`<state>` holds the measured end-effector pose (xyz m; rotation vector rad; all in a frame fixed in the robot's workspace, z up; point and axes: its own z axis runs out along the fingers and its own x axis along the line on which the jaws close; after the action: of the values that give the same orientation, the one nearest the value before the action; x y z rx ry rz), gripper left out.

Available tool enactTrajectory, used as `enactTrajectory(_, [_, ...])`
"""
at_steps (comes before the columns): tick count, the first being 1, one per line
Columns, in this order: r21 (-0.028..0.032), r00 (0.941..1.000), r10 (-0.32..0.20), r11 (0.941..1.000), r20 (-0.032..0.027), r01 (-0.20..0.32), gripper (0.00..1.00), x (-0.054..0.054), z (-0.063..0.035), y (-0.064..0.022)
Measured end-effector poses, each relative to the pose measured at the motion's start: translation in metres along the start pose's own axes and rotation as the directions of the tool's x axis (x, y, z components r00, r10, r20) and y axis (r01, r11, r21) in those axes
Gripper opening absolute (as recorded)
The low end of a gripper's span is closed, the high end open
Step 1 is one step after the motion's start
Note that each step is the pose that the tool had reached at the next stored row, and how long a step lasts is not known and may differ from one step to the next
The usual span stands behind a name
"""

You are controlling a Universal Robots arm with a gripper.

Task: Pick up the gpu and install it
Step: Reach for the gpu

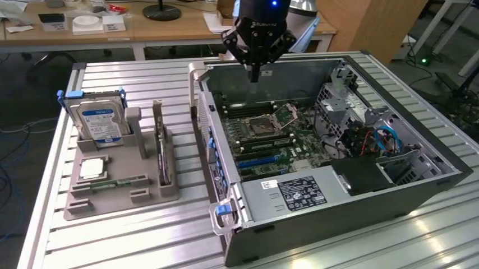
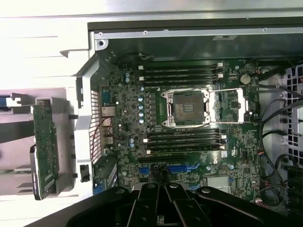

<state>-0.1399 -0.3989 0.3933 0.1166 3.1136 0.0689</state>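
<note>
The gpu [image 1: 159,143] is a thin card standing on edge in the grey parts holder [image 1: 120,196], on the exterior view's left beside the open computer case [image 1: 314,224]. In the wrist view the gpu [image 2: 45,146] appears as a long board just outside the case's rear panel. My gripper [image 1: 254,75] hangs above the far side of the case, over the motherboard [image 2: 189,142]. Its fingers are shut with nothing between them. The gripper [image 2: 163,185] is well apart from the gpu.
The holder also carries a silver hard drive [image 1: 97,120] with a blue label, a square processor [image 1: 91,168] and a narrow memory stick [image 1: 112,183]. Inside the case are an open processor socket [image 2: 187,108], blue card slots [image 2: 182,167] and cables [image 1: 382,140]. Desks stand behind the slatted table [image 1: 134,235].
</note>
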Motion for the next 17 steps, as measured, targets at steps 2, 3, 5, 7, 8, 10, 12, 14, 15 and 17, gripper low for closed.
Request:
enactTrajectory(2, [0.0000, 1.0000, 0.000, 1.0000, -0.0001, 0.000, 0.11, 0.002, -0.0001, -0.0001])
enactTrajectory(3, [0.0000, 1.0000, 0.000, 1.0000, 0.0000, 0.000, 0.11, 0.003, -0.0001, -0.0002])
enactTrajectory(5, [0.0000, 1.0000, 0.000, 1.0000, 0.0000, 0.000, 0.11, 0.005, -0.0001, -0.0004])
enactTrajectory(7, [0.0000, 1.0000, 0.000, 1.0000, 0.0000, 0.000, 0.11, 0.007, -0.0002, -0.0005])
enactTrajectory(8, [0.0000, 1.0000, 0.000, 1.0000, -0.0001, 0.000, 0.11, 0.007, -0.0002, -0.0006])
enactTrajectory(10, [0.0000, 1.0000, 0.000, 1.0000, 0.0000, 0.000, 0.11, 0.009, -0.0003, -0.0007])
enactTrajectory(12, [0.0000, 1.0000, 0.000, 1.0000, -0.0001, 0.000, 0.11, 0.011, -0.0003, -0.0008])
enactTrajectory(14, [0.0000, 1.0000, 0.000, 1.0000, 0.0000, 0.000, 0.11, 0.013, -0.0003, -0.0010])
enactTrajectory(15, [0.0000, 1.0000, 0.000, 1.0000, -0.0001, 0.000, 0.11, 0.014, -0.0004, -0.0011])
enactTrajectory(17, [0.0000, 1.0000, 0.000, 1.0000, 0.0000, 0.000, 0.11, 0.016, -0.0004, -0.0012])
